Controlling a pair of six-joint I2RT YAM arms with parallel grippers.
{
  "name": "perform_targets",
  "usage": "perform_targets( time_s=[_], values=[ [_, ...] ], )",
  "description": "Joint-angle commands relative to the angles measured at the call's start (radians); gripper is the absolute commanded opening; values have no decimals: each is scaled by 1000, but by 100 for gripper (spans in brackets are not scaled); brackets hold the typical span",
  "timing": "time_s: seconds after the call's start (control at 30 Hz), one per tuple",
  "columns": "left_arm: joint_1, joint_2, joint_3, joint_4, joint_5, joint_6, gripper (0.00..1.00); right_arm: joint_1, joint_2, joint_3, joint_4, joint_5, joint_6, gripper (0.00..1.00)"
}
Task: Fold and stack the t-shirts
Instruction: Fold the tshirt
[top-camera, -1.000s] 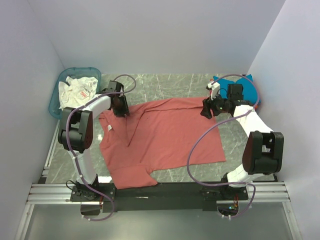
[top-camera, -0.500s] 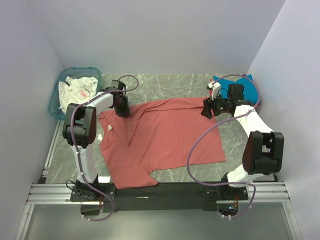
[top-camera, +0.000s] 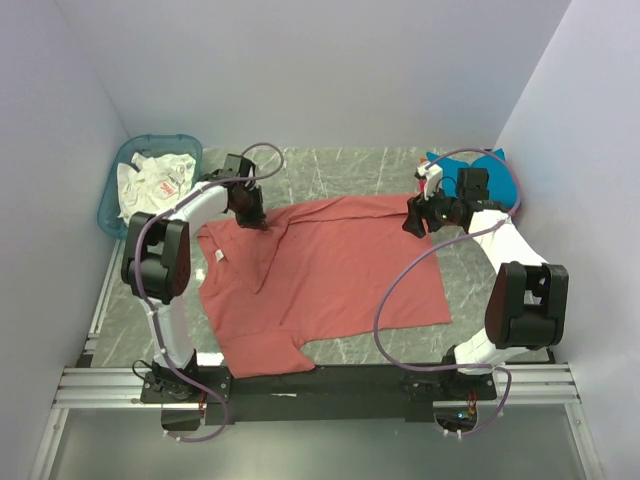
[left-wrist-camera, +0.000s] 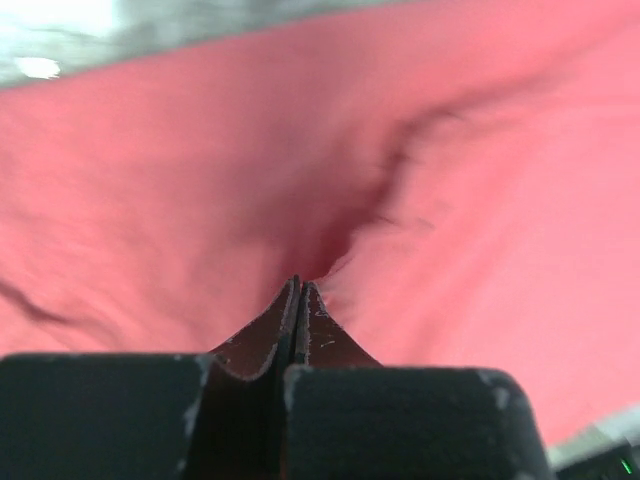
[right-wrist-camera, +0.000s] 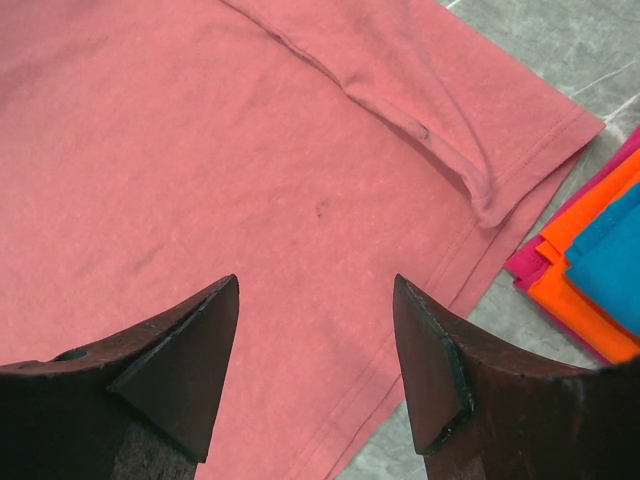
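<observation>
The large dusty-red t-shirt (top-camera: 330, 275) lies spread on the table, its white neck label (top-camera: 218, 257) at the left. My left gripper (top-camera: 253, 213) is shut at the shirt's far left edge. In the left wrist view its jaws (left-wrist-camera: 300, 287) meet, and the red cloth (left-wrist-camera: 480, 220) puckers toward the tips. My right gripper (top-camera: 412, 222) is open and empty just above the shirt's far right corner. The right wrist view shows it (right-wrist-camera: 316, 292) over flat red cloth (right-wrist-camera: 200, 150). Folded teal-blue (top-camera: 490, 175) and orange (right-wrist-camera: 585, 250) shirts are stacked at the back right.
A translucent teal basket (top-camera: 112, 200) holding white cloth (top-camera: 152, 180) stands at the back left. A magenta layer (right-wrist-camera: 528, 262) lies under the orange shirt. White walls close in the back and both sides. The arm bases and a rail run along the near edge.
My left gripper has shifted a little to the right and closed. The right arm has not moved.
</observation>
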Motion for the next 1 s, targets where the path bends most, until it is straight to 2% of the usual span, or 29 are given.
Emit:
perform_targets(
  time_s=[0.0, 0.3, 0.37, 0.4, 0.43, 0.53, 0.57, 0.63, 0.7, 0.77, 0.8, 0.97],
  values=[
    [-29, -115, 0, 8, 131, 0, 0, -14, -44, 2, -1, -22, 6, 70],
    [-131, -127, -127, 140, 345, -78, 1, -24, -55, 5, -6, -30, 9, 70],
    [-159, -87, -124, 152, 369, -98, 17, -29, -56, 5, -7, -27, 8, 70],
    [-186, -72, -103, 137, 360, -98, 33, -32, -56, 6, -7, -26, 8, 70],
    [-197, -51, -87, 119, 340, -92, 42, -35, -55, 5, -10, -26, 5, 70],
    [-217, -72, -35, 53, 186, -79, 52, -43, -51, 8, -15, -26, -1, 70],
    [-217, -95, -24, 42, 29, -78, 53, -44, -51, 9, -15, -24, -2, 70],
    [-217, -185, -21, 30, -130, -75, 62, -46, -47, 12, -16, -24, -2, 70],
    [-193, -251, -61, 50, -253, -82, 68, -46, -42, 20, -18, -26, 0, 70],
    [-155, -343, -112, 98, -263, -118, 71, -47, -32, 31, -21, -29, 2, 70],
    [-101, -374, -188, 125, -216, -137, 71, -46, -25, 34, -23, -30, 3, 70],
    [62, -550, -499, 315, -122, -276, 66, -46, -10, 43, -33, -13, 2, 70]
  ],
)
